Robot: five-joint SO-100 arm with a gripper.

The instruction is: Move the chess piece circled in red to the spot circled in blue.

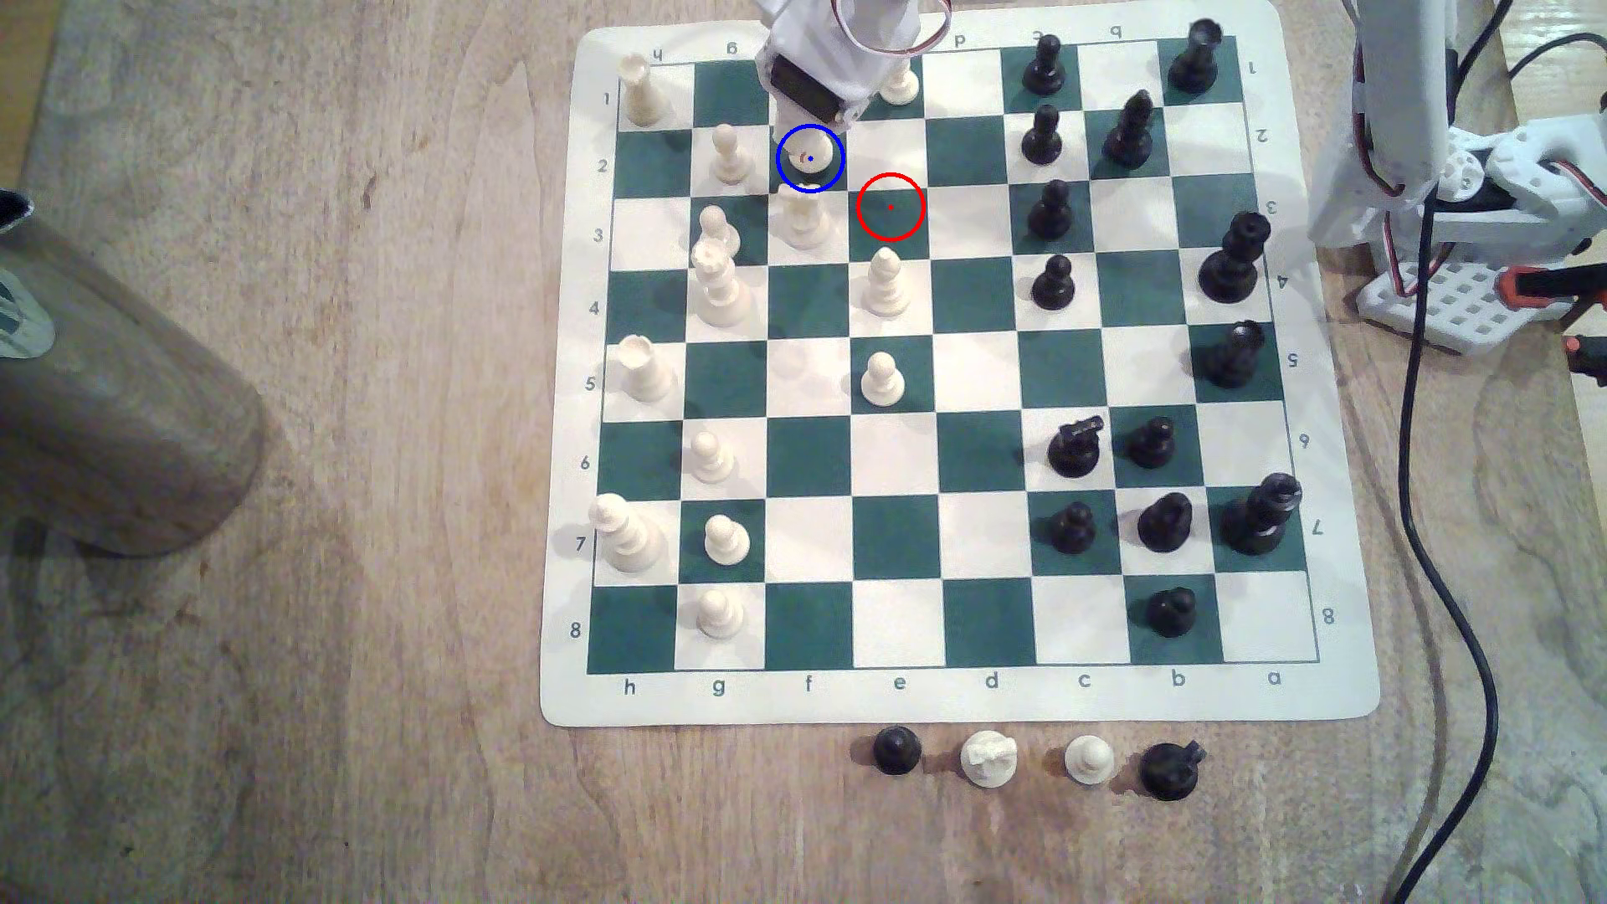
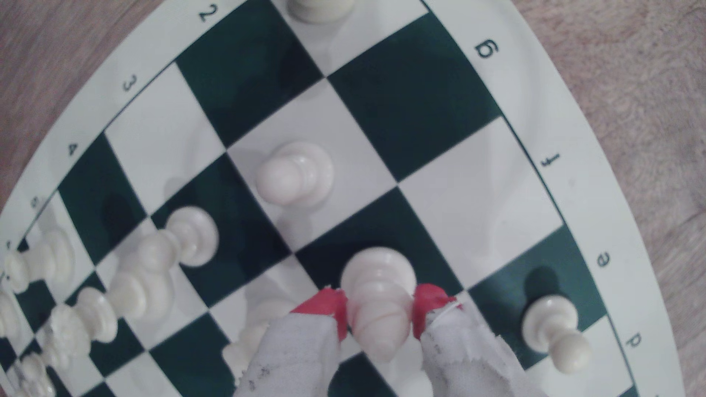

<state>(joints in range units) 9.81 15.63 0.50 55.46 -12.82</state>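
Chess piece point(image 2: 376, 301), pinched by the hand point(image 2: 380, 315), stands on the blue-ringed spot point(image 1: 787, 178).

Chess set on a wooden table

A green-and-white chess mat point(image 1: 956, 695) lies on the wooden table point(image 1: 304, 695); four captured pieces point(image 1: 1035, 763) line up below its lower edge, a metal cylinder point(image 1: 113, 408) lies at left, a black cable point(image 1: 1443, 556) trails down the right.

chess piece point(image 2: 376, 294): cream, upright | on blue-ringed green spot point(image 1: 833, 178)
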